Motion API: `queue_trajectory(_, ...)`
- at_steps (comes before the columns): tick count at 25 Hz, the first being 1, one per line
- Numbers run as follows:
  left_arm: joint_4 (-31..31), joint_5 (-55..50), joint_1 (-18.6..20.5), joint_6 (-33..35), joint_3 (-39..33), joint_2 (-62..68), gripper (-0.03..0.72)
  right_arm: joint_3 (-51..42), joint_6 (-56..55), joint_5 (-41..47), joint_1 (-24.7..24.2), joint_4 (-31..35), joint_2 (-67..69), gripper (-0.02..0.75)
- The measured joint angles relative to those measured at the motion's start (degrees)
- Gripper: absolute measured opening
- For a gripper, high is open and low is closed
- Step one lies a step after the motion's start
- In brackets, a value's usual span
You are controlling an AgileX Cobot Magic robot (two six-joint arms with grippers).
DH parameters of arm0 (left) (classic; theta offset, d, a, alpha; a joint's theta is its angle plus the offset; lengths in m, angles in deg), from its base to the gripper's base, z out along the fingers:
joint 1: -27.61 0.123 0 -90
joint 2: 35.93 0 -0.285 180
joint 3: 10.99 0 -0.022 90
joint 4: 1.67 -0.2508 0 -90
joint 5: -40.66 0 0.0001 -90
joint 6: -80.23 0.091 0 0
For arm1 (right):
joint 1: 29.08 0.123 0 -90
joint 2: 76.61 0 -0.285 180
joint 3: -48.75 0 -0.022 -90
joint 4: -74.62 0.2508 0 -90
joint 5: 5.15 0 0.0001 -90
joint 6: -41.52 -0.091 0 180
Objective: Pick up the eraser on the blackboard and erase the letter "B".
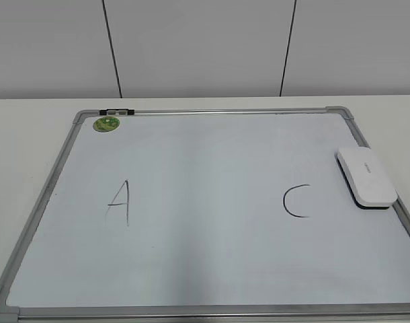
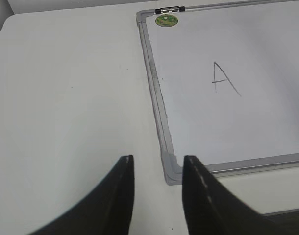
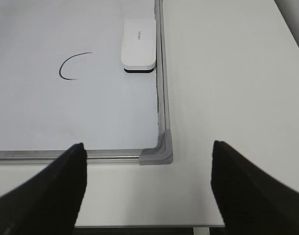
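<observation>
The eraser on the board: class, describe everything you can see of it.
The eraser is a smooth white oblong block with rounded corners, plastic by its look, with small grey print on top and a dark layer showing along its underside. It lies flat on the blackboard, close against the frame on the right edge, to the right of the letter "C". No gripper touches it.
</observation>
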Motion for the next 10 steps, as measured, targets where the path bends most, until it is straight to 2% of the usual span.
queue_trajectory(10, 0.00, 0.00, 0.00, 0.00, 0.00, 0.00, 0.242, 0.00, 0.00, 0.00, 0.00, 0.00, 0.00, 0.587)
